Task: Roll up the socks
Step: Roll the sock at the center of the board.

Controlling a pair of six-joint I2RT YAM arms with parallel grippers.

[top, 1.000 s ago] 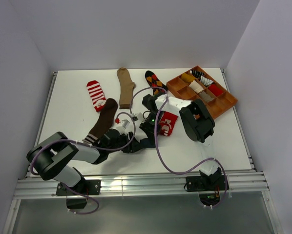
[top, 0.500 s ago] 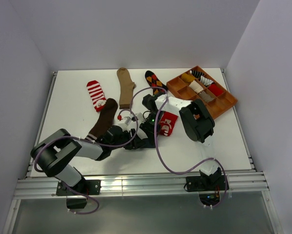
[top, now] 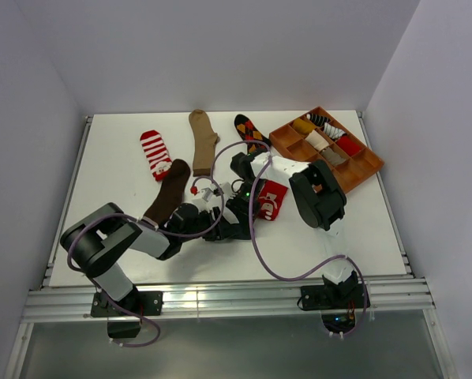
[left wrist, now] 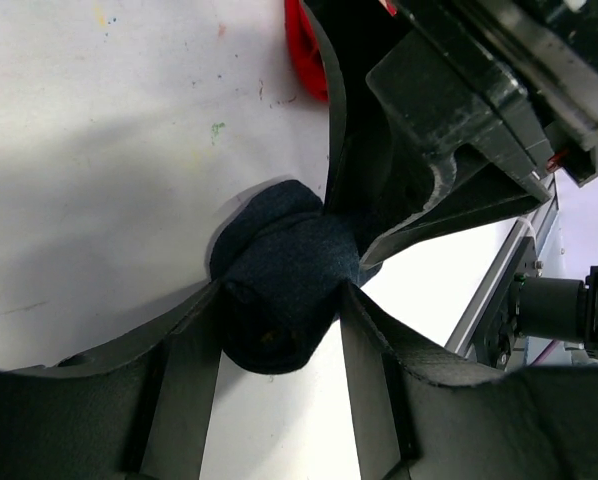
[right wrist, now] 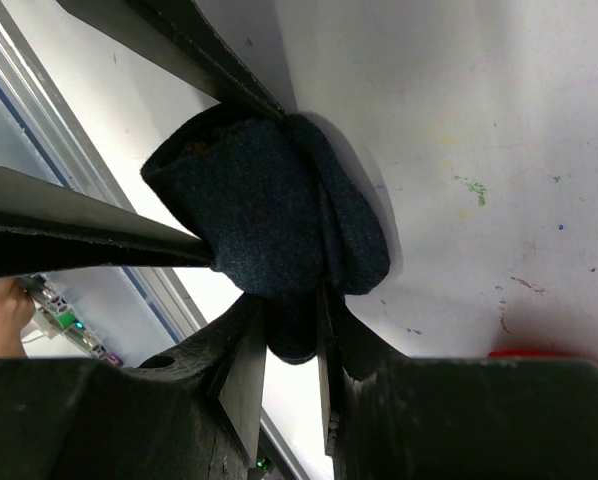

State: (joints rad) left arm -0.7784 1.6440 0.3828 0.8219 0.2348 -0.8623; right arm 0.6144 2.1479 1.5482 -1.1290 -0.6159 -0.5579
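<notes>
Mid-roll on navy sock: left gripper part open around it, pinched at end by right gripper. Next, likely: tuck end, release gently.

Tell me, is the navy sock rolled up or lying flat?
Rolled up: the navy sock is a compact bundle of folded layers, gripped by the right gripper, with the left gripper part open around it.

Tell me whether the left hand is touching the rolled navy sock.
Touching. In the left wrist view, both fingers of the left hand rest against the sides of the navy sock.
</notes>
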